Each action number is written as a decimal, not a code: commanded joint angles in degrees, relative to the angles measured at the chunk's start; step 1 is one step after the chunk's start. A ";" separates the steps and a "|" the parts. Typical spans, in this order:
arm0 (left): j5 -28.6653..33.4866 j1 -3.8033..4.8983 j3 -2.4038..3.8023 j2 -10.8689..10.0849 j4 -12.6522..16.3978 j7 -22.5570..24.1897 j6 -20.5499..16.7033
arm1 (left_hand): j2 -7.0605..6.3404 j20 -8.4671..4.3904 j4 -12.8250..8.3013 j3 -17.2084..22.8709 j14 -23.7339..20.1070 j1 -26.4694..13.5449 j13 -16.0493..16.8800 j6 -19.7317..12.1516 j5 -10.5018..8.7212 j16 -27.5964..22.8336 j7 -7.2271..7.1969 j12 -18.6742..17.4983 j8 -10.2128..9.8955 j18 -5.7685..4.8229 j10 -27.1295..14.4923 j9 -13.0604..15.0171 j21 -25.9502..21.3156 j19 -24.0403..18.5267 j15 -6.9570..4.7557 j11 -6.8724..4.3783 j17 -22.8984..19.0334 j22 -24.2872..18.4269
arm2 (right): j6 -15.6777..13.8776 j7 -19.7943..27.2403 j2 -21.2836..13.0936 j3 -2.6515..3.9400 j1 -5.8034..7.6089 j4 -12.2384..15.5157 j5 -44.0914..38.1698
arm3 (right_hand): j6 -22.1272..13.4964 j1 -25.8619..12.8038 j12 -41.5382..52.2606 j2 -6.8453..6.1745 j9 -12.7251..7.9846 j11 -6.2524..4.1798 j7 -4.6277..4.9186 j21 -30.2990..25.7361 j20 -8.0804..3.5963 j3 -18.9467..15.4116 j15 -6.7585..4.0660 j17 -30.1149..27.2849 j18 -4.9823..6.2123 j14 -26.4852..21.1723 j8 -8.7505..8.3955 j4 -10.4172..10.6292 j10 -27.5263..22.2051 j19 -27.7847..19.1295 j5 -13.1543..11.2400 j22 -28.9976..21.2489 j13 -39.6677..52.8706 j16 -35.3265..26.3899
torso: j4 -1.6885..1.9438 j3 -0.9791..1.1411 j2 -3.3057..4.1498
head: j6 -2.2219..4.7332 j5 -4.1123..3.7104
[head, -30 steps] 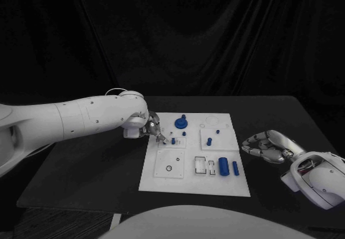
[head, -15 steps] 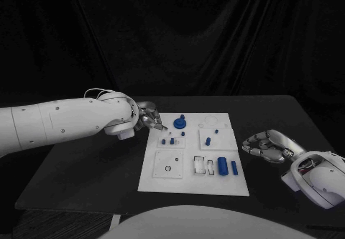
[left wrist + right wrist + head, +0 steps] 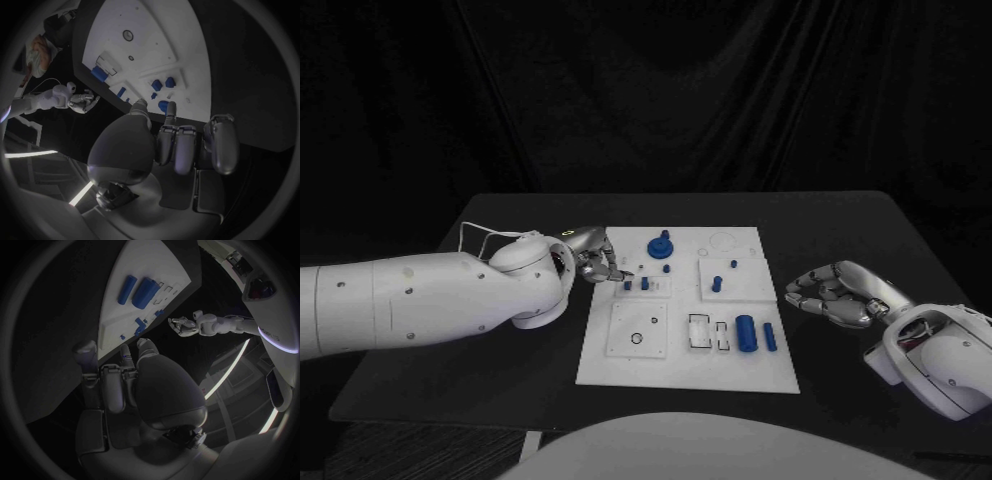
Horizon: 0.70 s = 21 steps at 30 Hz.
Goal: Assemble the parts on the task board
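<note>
Here, the head view shows the board (image 3: 689,350) mid-table, parts (image 3: 747,333) on it; the left hand (image 3: 596,259) hovers at its far-left edge, fingers curled, holding nothing. The right hand (image 3: 837,295) rests right of it, curled, empty. In the left wrist view its fingers (image 3: 178,147) fold inward. The right wrist view shows the same curl (image 3: 119,390).

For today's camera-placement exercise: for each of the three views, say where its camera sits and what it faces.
Head view: on the robot's head, looking down at the task board; both arms show.
Left wrist view: behind the left hand, facing the board.
Right wrist view: behind the right hand, facing the board.
All three share the board.
</note>
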 commanded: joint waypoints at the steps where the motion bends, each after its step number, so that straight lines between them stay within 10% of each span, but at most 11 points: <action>1: -10.33 -1.28 0.03 -0.08 0.43 -5.43 -4.37 | -2.04 -1.04 0.77 7.13 4.89 -0.32 11.33 0.97 -11.27 0.50 -0.53 0.93 1.57 -0.58 2.35 0.14 0.38 1.57 -0.85 -0.97 11.67 11.05 | -0.53 -0.88 -0.19 0.02 -0.16 0.29 -0.13 | -0.09 0.43 -0.26 -0.01 -0.10 0.04 0.18 -0.04 -0.01 0.32 -0.03 8.82 1.15 2.36 0.25 0.08 3.18 -0.35 0.15 5.25 1.72 -0.15 | 0.03 -0.01 0.09 | 0.01 0.02; 2: -11.77 -1.75 0.03 -0.07 0.43 -6.11 -4.48 | -3.39 -1.03 1.48 10.77 5.05 -0.03 11.93 2.14 -11.79 1.04 -1.00 1.64 2.81 -0.65 2.97 0.64 0.53 1.69 -1.08 -1.14 12.15 11.11 | -0.56 -0.88 -0.21 0.02 -0.16 0.31 -0.17 | -0.09 0.43 -0.26 -0.01 -0.10 0.04 0.18 -0.04 -0.01 0.32 -0.03 8.82 1.15 2.36 0.25 0.08 3.18 -0.35 0.15 5.25 1.72 -0.15 | 0.02 -0.01 0.07 | 0.01 0.01; 4: -13.33 -2.45 0.03 0.05 0.31 -6.81 -4.78 | -3.90 -1.22 1.40 10.20 5.08 -1.76 12.14 2.39 -4.57 1.13 -1.29 1.85 4.24 -0.66 3.15 1.82 0.44 1.73 -1.28 -1.38 12.27 11.11 | -0.62 -0.88 -0.23 0.02 -0.16 0.34 -0.24 | -0.09 0.43 -0.26 -0.01 -0.10 0.04 0.18 -0.04 -0.01 0.32 -0.03 8.82 1.15 2.36 0.25 0.08 3.18 -0.35 0.15 5.25 1.72 -0.15 | 0.14 0.00 0.02 | 0.01 -0.05; 21: -15.66 -4.64 0.02 4.01 -2.44 -6.86 -7.58 | -3.40 -1.39 1.46 10.11 5.12 -2.82 12.01 1.86 -4.24 1.21 -1.54 1.67 5.95 -0.66 2.99 3.45 0.36 1.81 -1.46 -1.60 12.38 11.13 | -0.93 -0.79 -0.22 0.02 -0.17 0.47 -0.36 | -0.09 0.43 -0.26 -0.01 -0.10 0.04 0.18 -0.04 -0.01 0.32 -0.03 8.82 1.15 2.36 0.25 0.08 3.18 -0.35 0.15 5.25 1.72 -0.15 | 0.09 0.01 0.02 | 0.01 -0.03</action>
